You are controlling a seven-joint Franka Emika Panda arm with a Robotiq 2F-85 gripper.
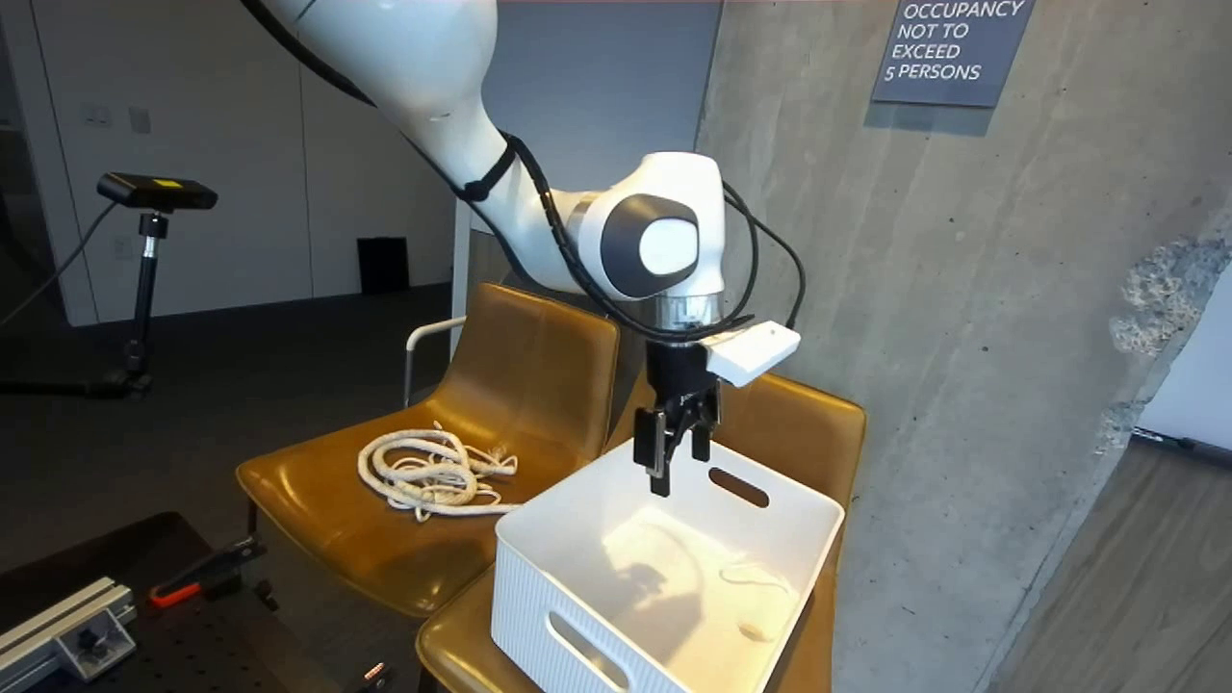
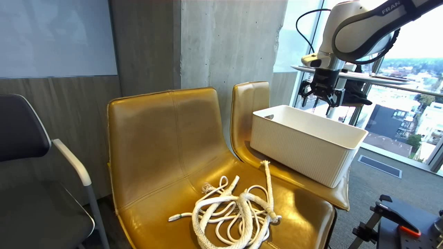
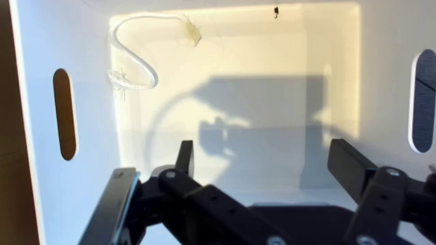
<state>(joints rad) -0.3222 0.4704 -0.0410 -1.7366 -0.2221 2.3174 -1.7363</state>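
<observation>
Inside a white bin [image 1: 525, 606] with ribbed sides, a looping white cord [image 3: 134, 56] lies toward 10 o'clock as the wrist view shows it, its yellowish frayed end [image 3: 193, 33] at 11 and the opposite end near the bin's side at 9. A black speck [image 3: 276, 11] marks 1 o'clock, handle slots [image 3: 64, 114] show at 9 and 3, and a shadow [image 3: 265, 98] falls across the bottom. Over the bin hangs the robot's black gripper [image 1: 681, 470], its jaws spread wide with nothing between them, the white arm [image 1: 452, 125] above it slanting up to 11 o'clock in an exterior view. A tan chair [image 2: 251, 97] bears the bin. At 10 o'clock from the bin in an exterior view, a tangle of white rope [image 1: 438, 472] rests on a neighboring tan seat [image 1: 313, 481]. Farther out, at 1 o'clock from the bin, a sign [image 1: 948, 48] on a concrete wall [image 1: 991, 337] reads "OCCUPANCY NOT TO EXCEED 5 PERSONS," and a camera [image 1: 154, 192] stands on a black mount [image 1: 144, 289] at 10. Toward 2 o'clock in an exterior view, tall windows [image 2: 422, 65] look out on city buildings [image 2: 389, 121] and greenery [image 2: 414, 140].
</observation>
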